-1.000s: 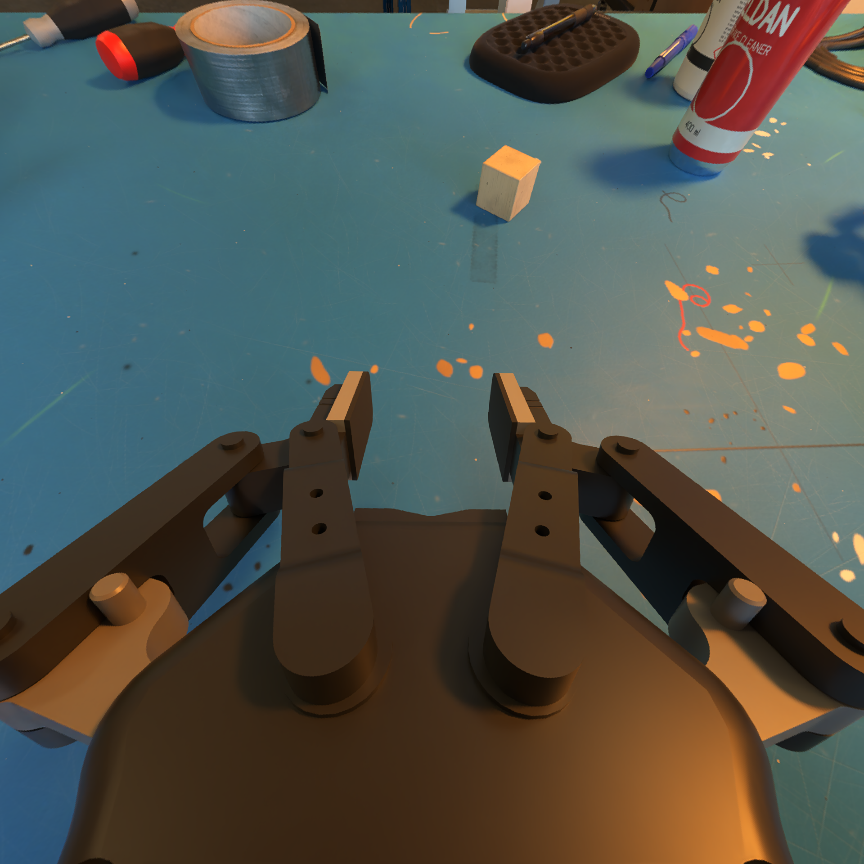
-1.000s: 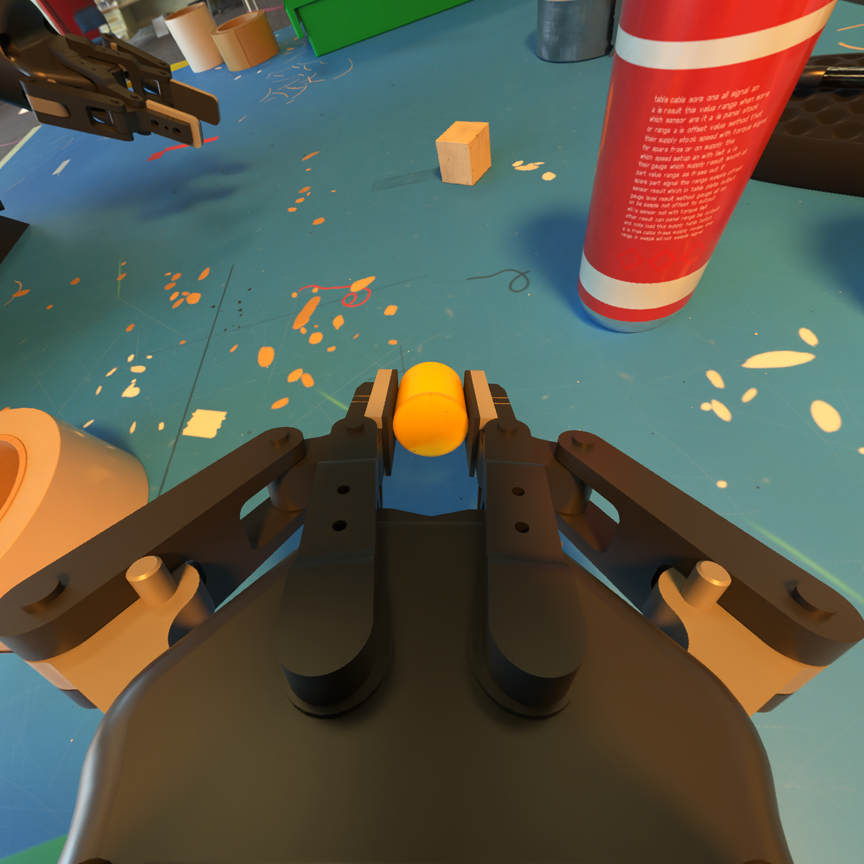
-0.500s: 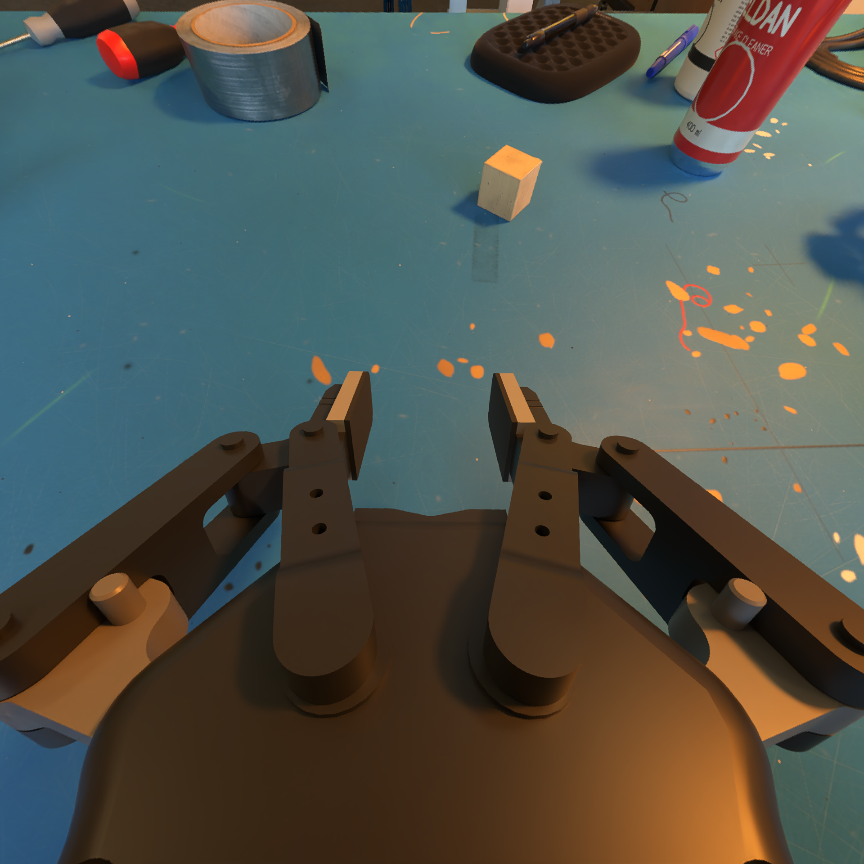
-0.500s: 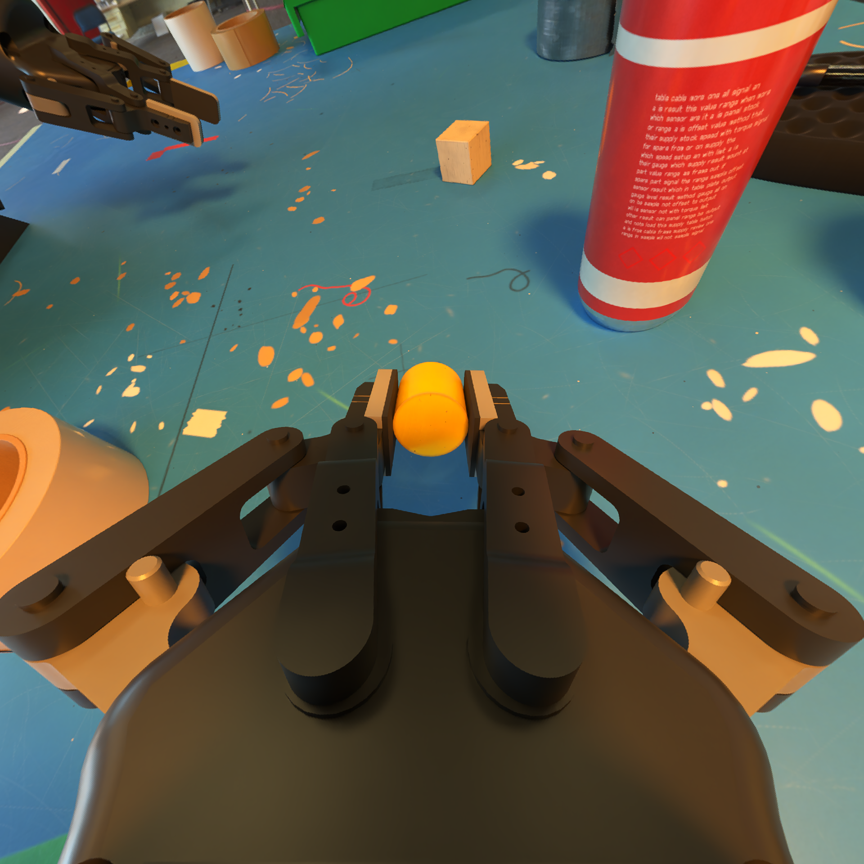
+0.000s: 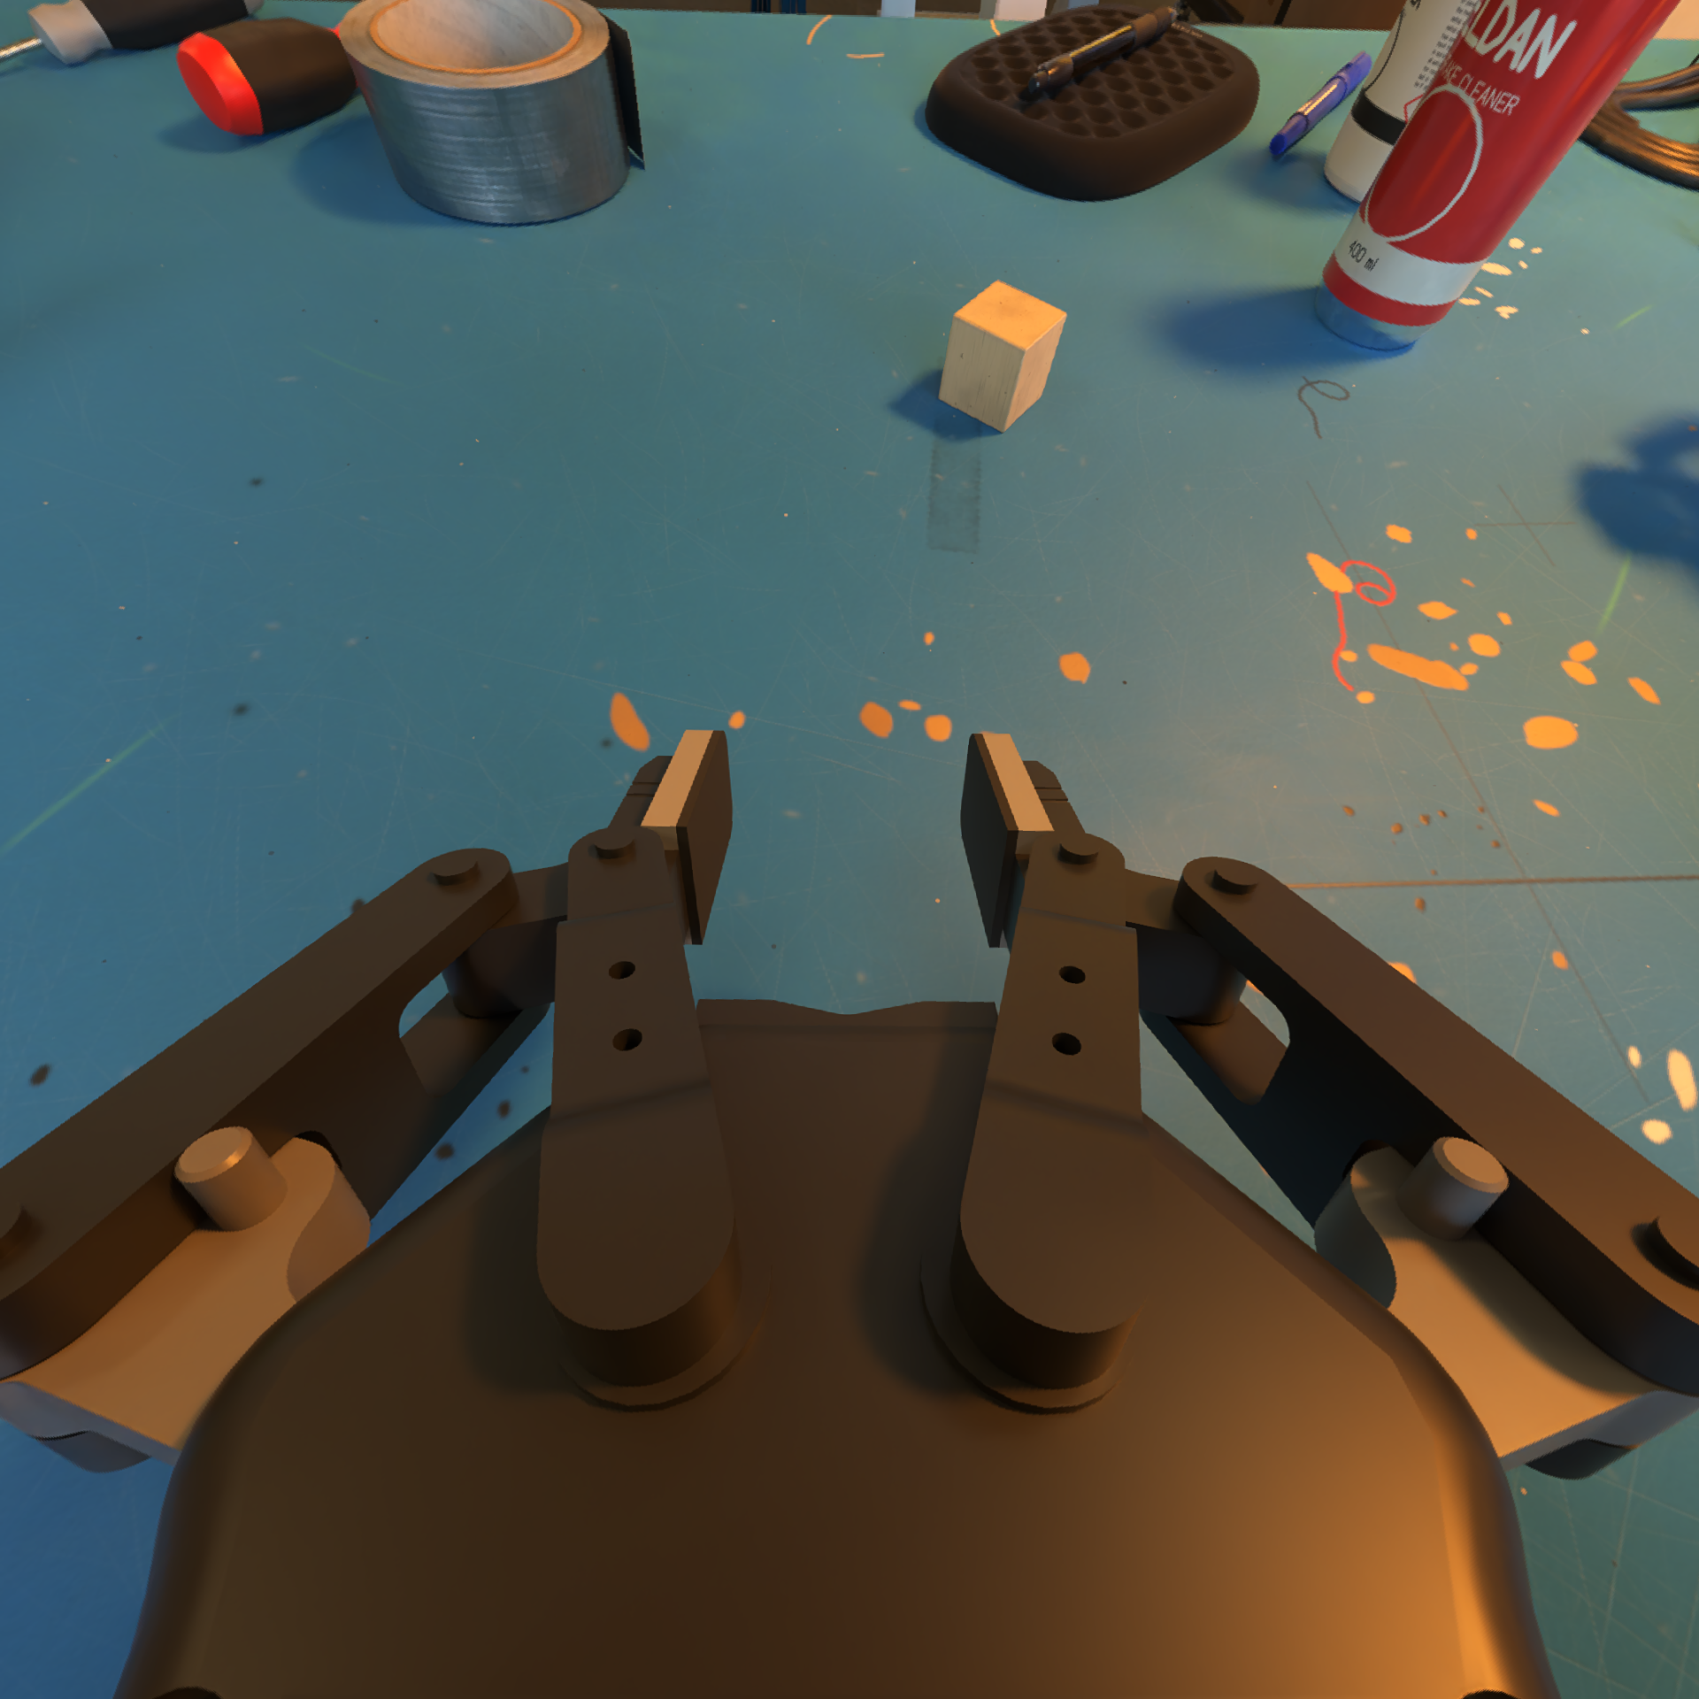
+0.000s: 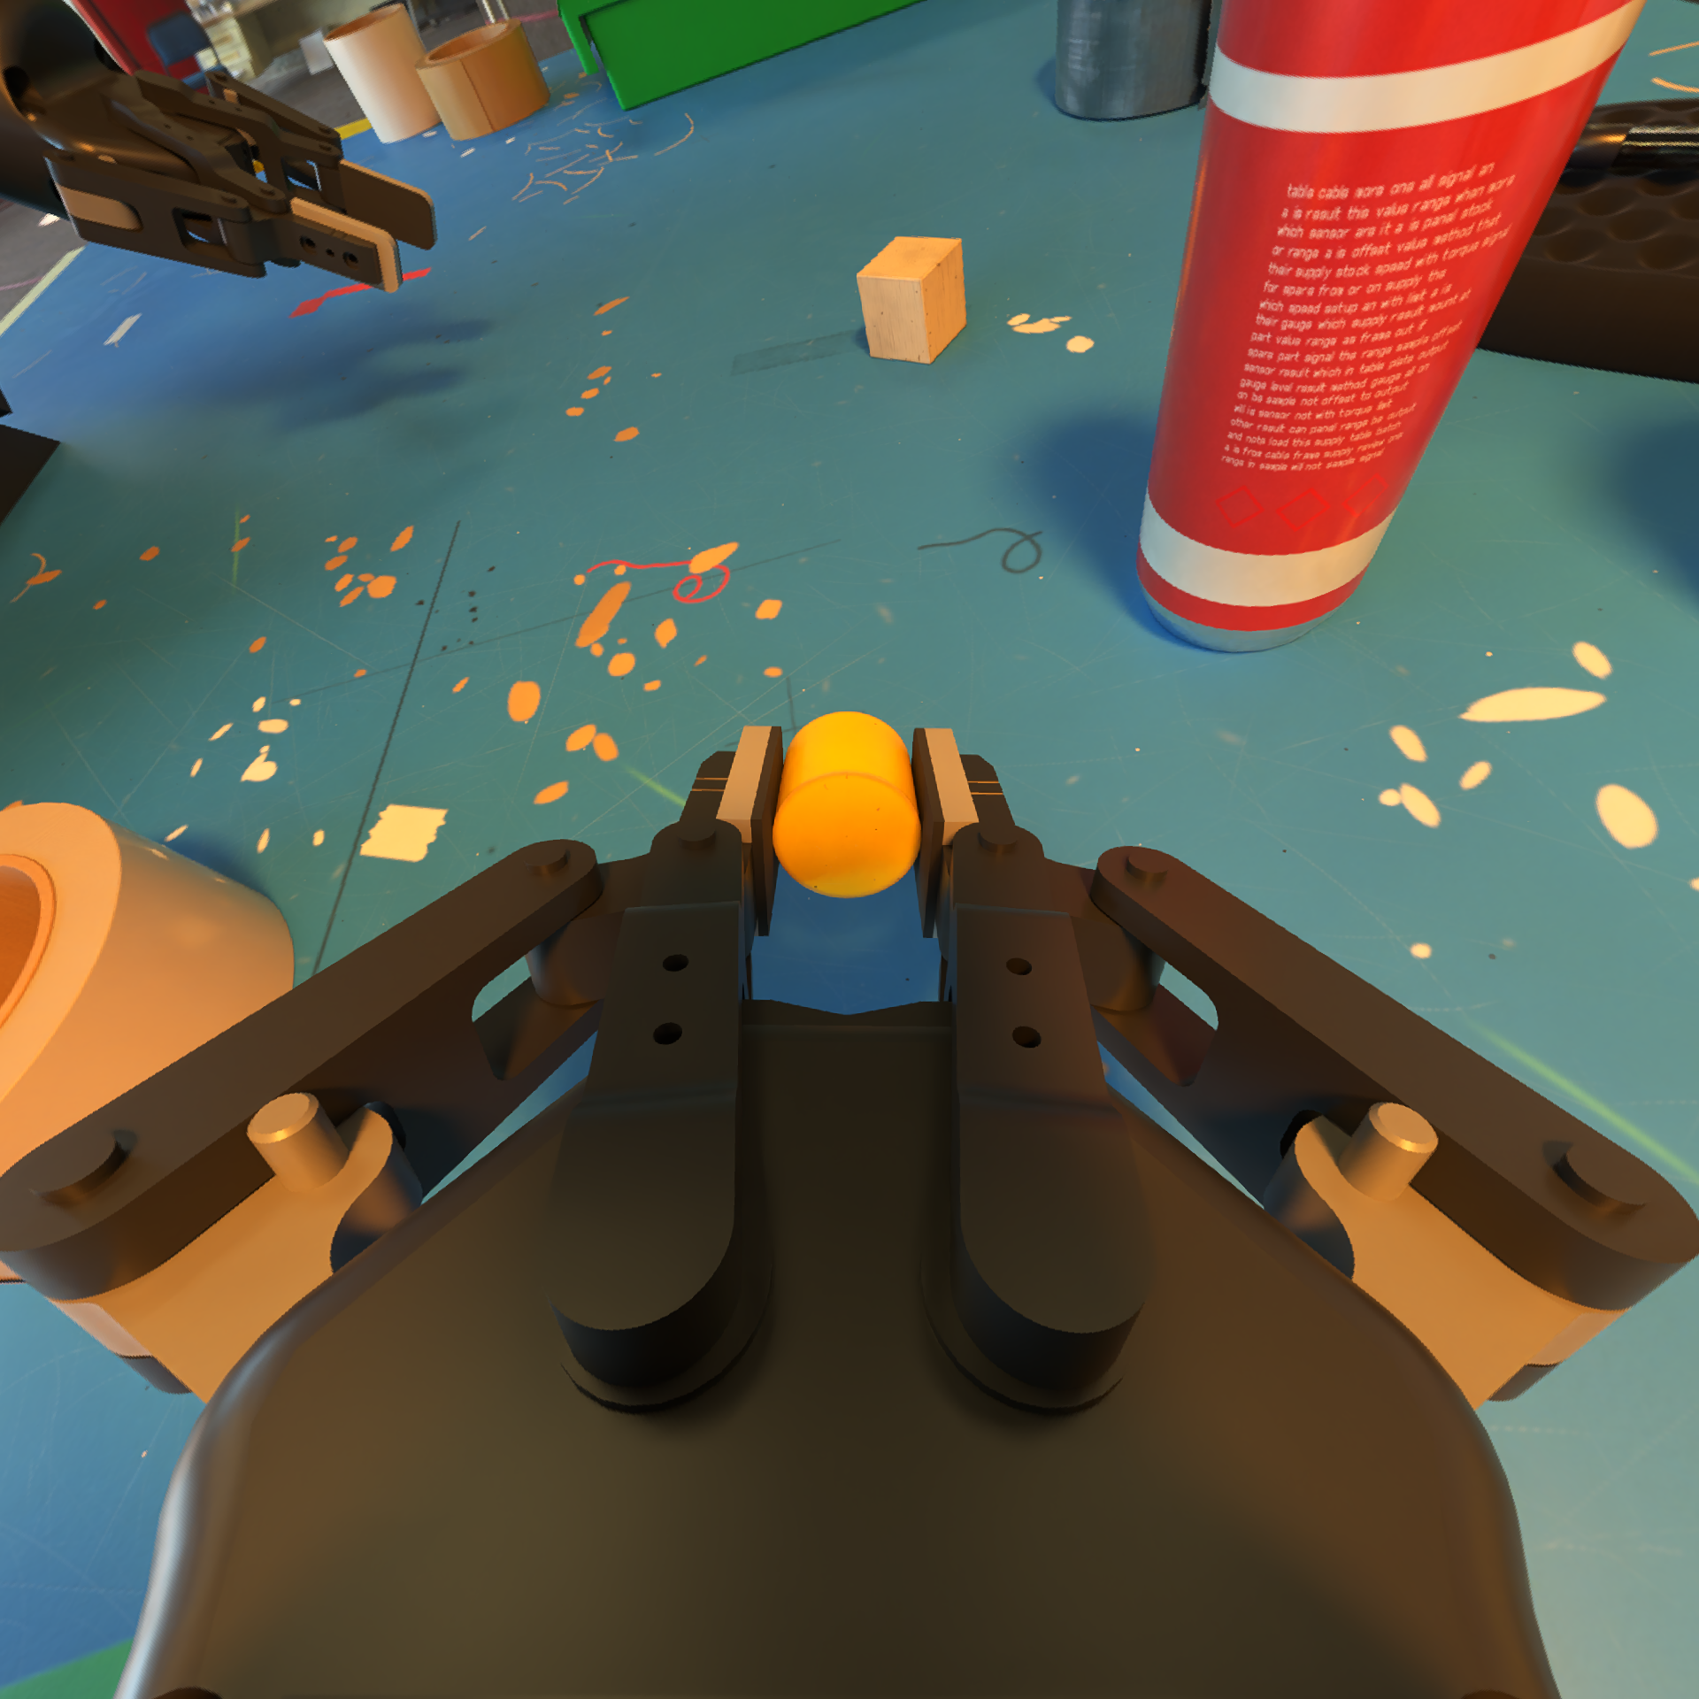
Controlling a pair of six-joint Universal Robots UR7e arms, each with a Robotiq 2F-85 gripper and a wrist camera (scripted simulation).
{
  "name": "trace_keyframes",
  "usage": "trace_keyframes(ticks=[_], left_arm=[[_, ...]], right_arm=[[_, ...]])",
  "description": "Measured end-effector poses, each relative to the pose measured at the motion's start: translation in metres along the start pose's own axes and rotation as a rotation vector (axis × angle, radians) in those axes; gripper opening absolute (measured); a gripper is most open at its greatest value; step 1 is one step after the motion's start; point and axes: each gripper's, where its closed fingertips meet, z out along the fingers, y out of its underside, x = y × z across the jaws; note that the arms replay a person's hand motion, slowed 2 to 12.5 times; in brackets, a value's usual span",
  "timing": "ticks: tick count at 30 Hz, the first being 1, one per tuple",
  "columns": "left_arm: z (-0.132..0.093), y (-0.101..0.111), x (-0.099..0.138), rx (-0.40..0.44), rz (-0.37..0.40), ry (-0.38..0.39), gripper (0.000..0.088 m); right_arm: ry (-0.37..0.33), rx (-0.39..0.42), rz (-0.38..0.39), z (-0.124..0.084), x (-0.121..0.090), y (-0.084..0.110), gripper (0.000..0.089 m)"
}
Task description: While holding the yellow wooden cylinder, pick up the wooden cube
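The wooden cube (image 5: pixel 1002 355) stands on the blue-green mat, well ahead of my left gripper (image 5: pixel 846 763) and a little right of its line. The left gripper is open and empty above the mat. The cube also shows in the right wrist view (image 6: pixel 912 299), far ahead. My right gripper (image 6: pixel 846 772) is shut on the yellow wooden cylinder (image 6: pixel 846 809) and holds it above the mat. The left gripper shows at the upper left of the right wrist view (image 6: pixel 368 241), in the air.
A tall red and white can (image 5: pixel 1462 175) stands right of the cube; it shows in the right wrist view (image 6: pixel 1361 331). A grey tape roll (image 5: pixel 501 110), a red-capped tool (image 5: pixel 257 78) and a dark pad with a pen (image 5: pixel 1094 96) lie at the back. A tan roll (image 6: pixel 110 947) lies at the right gripper's left.
The left wrist view has crept slightly; the cube sits a touch higher in it. The right gripper and cylinder have not moved.
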Motion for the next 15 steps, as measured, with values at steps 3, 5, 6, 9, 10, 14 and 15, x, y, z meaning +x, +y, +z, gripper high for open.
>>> trace_keyframes(ticks=[3, 5, 6, 9, 10, 14, 15], left_arm=[[0.0003, 0.0007, 0.0000, -0.003, -0.006, 0.004, 0.0460], [0.0004, 0.0012, 0.0000, -0.005, -0.009, 0.007, 0.0462], [0.0004, 0.0015, -0.0001, -0.006, -0.010, 0.007, 0.0463], [0.0005, 0.0018, -0.0007, -0.008, -0.010, 0.005, 0.0465], [0.0005, 0.0018, -0.0009, -0.008, -0.009, 0.004, 0.0465], [0.0004, 0.0013, -0.0019, -0.006, -0.002, -0.005, 0.0465], [0.0004, 0.0012, -0.0019, -0.005, 0.000, -0.006, 0.0465]], right_arm=[[-0.001, 0.000, 0.001, 0.0000, 0.0000, 0.0000, 0.0250], [-0.001, 0.000, 0.001, 0.0000, 0.0000, -0.0001, 0.0250], [-0.001, 0.000, 0.001, 0.0000, 0.0000, -0.0001, 0.0250], [-0.001, 0.001, 0.001, -0.0001, 0.0000, -0.0001, 0.0250], [-0.001, 0.001, 0.002, -0.0001, 0.0000, -0.0001, 0.0250], [-0.002, 0.001, 0.002, -0.0001, 0.0000, -0.0002, 0.0250], [-0.002, 0.001, 0.002, -0.0001, 0.0000, -0.0002, 0.0250]])
